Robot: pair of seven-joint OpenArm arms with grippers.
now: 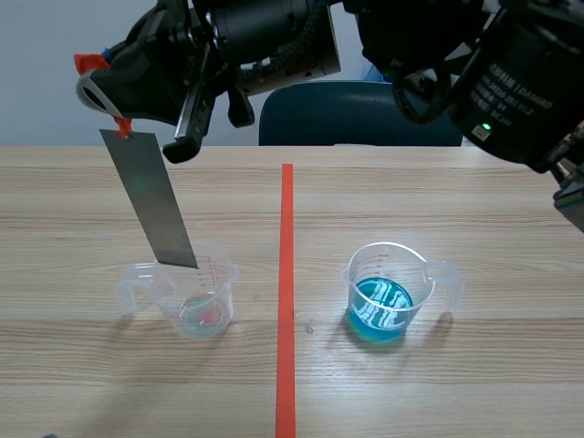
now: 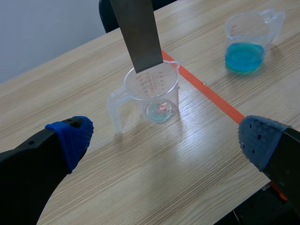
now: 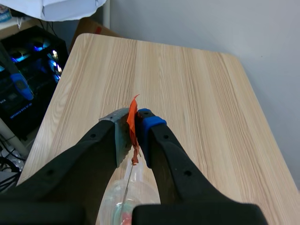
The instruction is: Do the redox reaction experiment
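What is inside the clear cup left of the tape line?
A pool of clear liquid with a reddish fleck lies at the bottom of the cup. The metal strip ends near the rim, above the liquid; it hides part of the far rim.

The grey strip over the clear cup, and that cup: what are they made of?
Grey strip: probably metal, thin and flat with a dull brushed sheen. Clear cup: likely plastic, see-through, with a moulded handle and printed scale marks.

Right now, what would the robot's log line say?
right gripper: shut on red tab of metal strip | strip end: at mouth of clear cup | left gripper: open | blue liquid cup: apart
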